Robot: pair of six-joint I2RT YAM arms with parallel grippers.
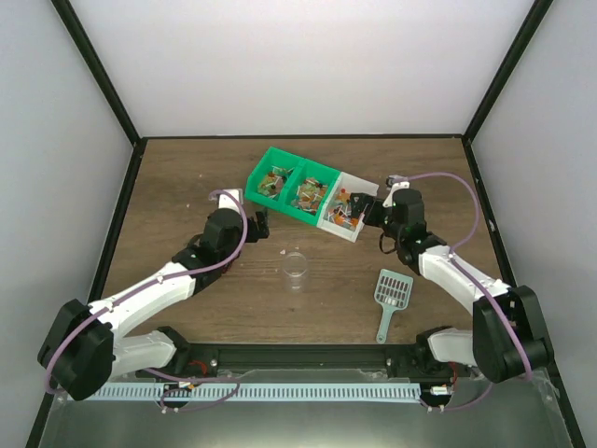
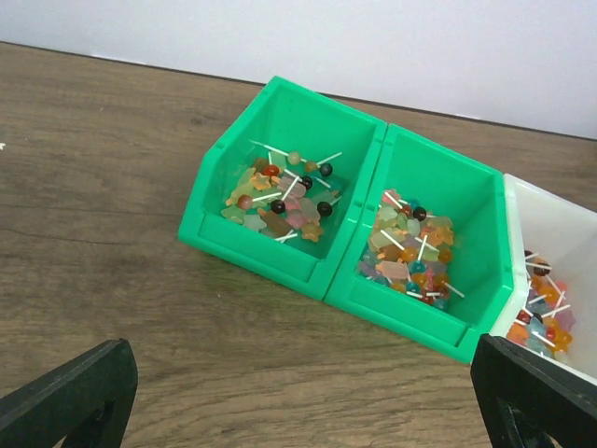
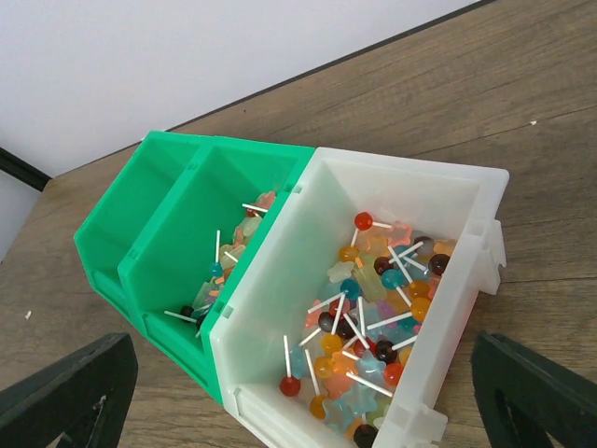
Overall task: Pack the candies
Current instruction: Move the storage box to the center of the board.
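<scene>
The candies are small coloured sweets and lollipops on white sticks. They lie in two green bins (image 1: 280,180) (image 1: 312,194) and a white bin (image 1: 347,213) at the back of the table. The left wrist view shows candies (image 2: 280,196) in the first green bin (image 2: 210,219) and more in the second green bin (image 2: 485,280). A heap of candies (image 3: 382,308) fills the white bin (image 3: 280,280) in the right wrist view. My left gripper (image 1: 258,224) (image 2: 308,411) hangs open over bare wood before the green bins. Over the white bin's right edge, my right gripper (image 1: 371,211) (image 3: 308,397) is open and empty.
A small clear cup (image 1: 296,267) stands at the table's middle, with a tiny pale speck (image 1: 284,252) beside it. A pale blue-green slotted scoop (image 1: 392,294) lies at the front right. White walls with black frame bars enclose the wooden table (image 1: 187,187).
</scene>
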